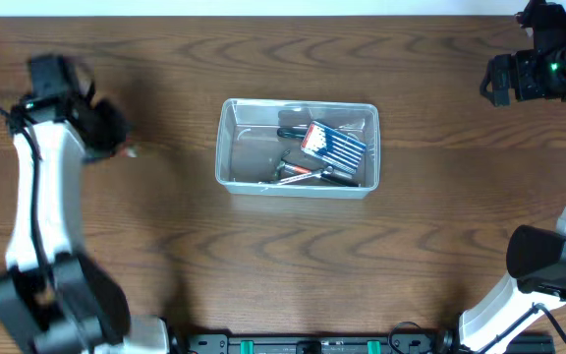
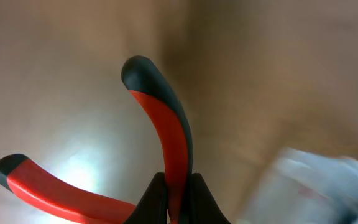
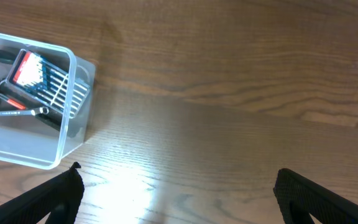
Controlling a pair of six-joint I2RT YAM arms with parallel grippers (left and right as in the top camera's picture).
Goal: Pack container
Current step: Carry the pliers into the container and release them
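The clear plastic container (image 1: 226,147) sits mid-table and holds a red-and-blue screwdriver set (image 1: 333,146) and several small hand tools. It also shows in the right wrist view (image 3: 61,149) at the left. My left gripper (image 2: 178,183) is shut on one handle of red-and-black pliers (image 2: 166,118), held above the table left of the container. In the overhead view the left gripper (image 1: 111,133) hides most of the pliers. My right gripper (image 3: 176,186) is open and empty above bare wood, at the far right back of the table (image 1: 519,77).
The wooden table (image 1: 165,256) spreads around the container. A blurred pale corner of the container (image 2: 316,186) shows at the lower right of the left wrist view. The arm bases stand at the front left and front right.
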